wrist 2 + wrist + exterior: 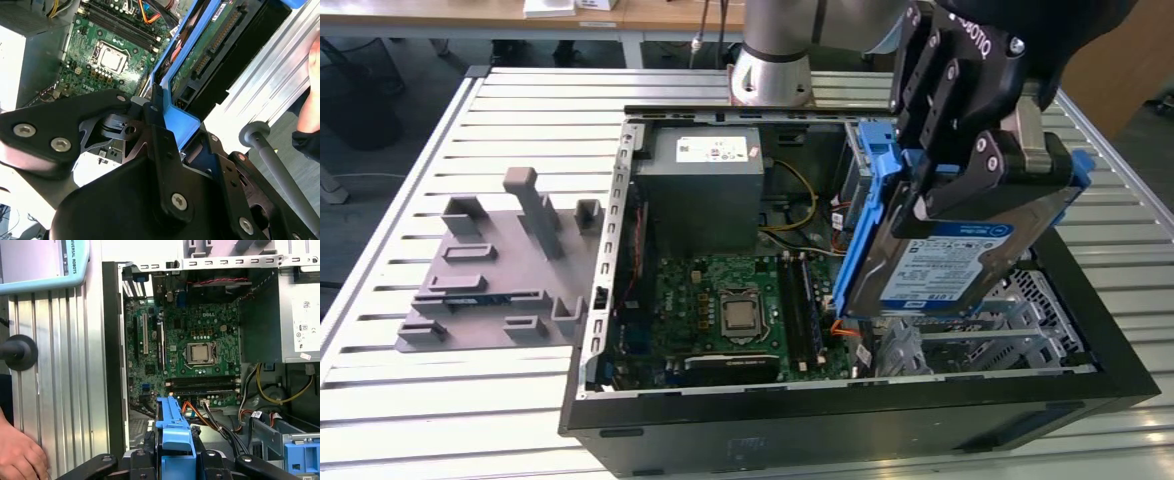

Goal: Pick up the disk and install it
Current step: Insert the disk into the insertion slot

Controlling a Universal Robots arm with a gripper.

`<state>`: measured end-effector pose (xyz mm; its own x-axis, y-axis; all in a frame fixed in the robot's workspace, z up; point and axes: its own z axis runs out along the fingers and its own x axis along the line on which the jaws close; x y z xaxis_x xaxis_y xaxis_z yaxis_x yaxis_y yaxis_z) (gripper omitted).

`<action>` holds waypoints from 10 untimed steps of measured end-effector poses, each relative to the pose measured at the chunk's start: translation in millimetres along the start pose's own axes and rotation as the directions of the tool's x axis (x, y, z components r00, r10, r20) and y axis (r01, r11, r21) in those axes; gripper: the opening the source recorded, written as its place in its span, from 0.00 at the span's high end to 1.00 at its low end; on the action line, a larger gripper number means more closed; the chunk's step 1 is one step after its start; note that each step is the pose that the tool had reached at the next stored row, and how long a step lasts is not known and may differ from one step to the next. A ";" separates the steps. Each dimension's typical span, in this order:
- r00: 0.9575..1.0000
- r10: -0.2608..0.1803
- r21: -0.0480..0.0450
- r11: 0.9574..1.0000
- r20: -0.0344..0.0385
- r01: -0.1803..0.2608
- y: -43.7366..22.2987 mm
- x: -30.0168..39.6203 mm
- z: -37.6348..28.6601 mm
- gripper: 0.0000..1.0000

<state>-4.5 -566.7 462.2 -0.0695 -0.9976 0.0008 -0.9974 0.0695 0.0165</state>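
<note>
The disk (947,258) is a silver drive with a white-and-blue label and a blue carrier frame (865,225) round its edges. It hangs tilted on edge above the right side of the open computer case (854,430), over the metal drive cage (994,335). My gripper (1003,172) is shut on its upper end. In the second wrist view the disk's green circuit underside (207,47) and blue carrier (181,120) run out from between the black fingers (159,135). The first wrist view has the carrier's end (173,432) standing up between the finger links.
Inside the case lie the motherboard (736,305) and a grey power-supply box (707,178). A grey moulded fixture (500,265) sits on the slatted table (480,410) at the exterior view's left. A person's hand (20,455) rests on the table beside the case.
</note>
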 end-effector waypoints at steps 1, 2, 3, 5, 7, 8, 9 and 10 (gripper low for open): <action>1.000 0.000 0.000 1.000 0.000 0.000 -1.7 -0.1 0.3 0.64; 1.000 0.001 0.000 1.000 0.000 -0.001 -3.3 -0.2 0.7 0.64; 1.000 0.001 0.000 1.000 0.000 -0.001 -4.8 -0.2 1.3 0.64; 1.000 0.001 0.000 1.000 0.000 -0.001 -8.3 -0.5 2.4 0.64; 1.000 0.001 0.000 1.000 0.000 -0.001 -12.6 -0.7 3.6 0.64; 1.000 0.001 0.000 1.000 0.000 -0.001 -14.6 -0.9 4.2 0.64; 1.000 0.001 0.000 1.000 0.000 -0.001 -15.7 -1.0 4.6 0.64; 1.000 0.001 0.000 1.000 0.000 -0.001 -15.7 -1.0 4.6 0.64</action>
<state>11.2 -566.8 457.4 -0.0702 -0.9975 0.0007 -0.9974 0.0702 0.0165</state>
